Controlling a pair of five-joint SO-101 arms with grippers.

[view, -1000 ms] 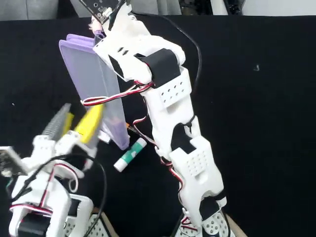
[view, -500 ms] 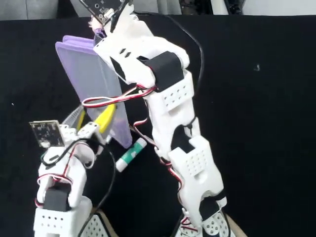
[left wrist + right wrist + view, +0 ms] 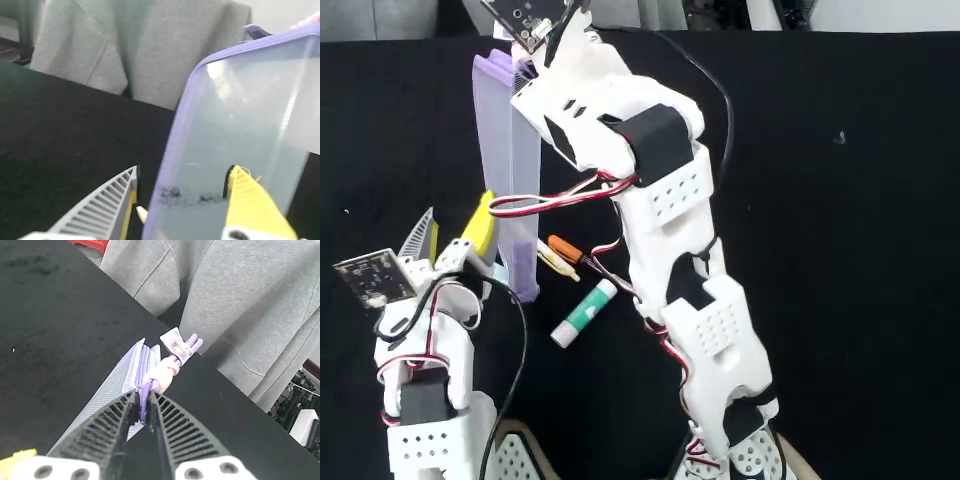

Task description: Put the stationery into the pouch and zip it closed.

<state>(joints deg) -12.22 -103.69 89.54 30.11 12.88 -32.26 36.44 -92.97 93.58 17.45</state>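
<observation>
High view: the pouch point(image 3: 510, 150) hangs upright over the table point(image 3: 840, 250), its top edge pinched tight in the right tool point(image 3: 142, 401). The left tool point(image 3: 450, 235) gapes wide beside the pouch's lower edge, gripping nothing. A glue stick point(image 3: 583, 314) and an orange-tipped pen point(image 3: 563, 249) lie on the table nearby.

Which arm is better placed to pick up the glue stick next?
Left. The right hand is shut on the top of the pouch, holding it upright. The left hand is open, low astride its lower edge, and likely nearer the glue stick.
</observation>
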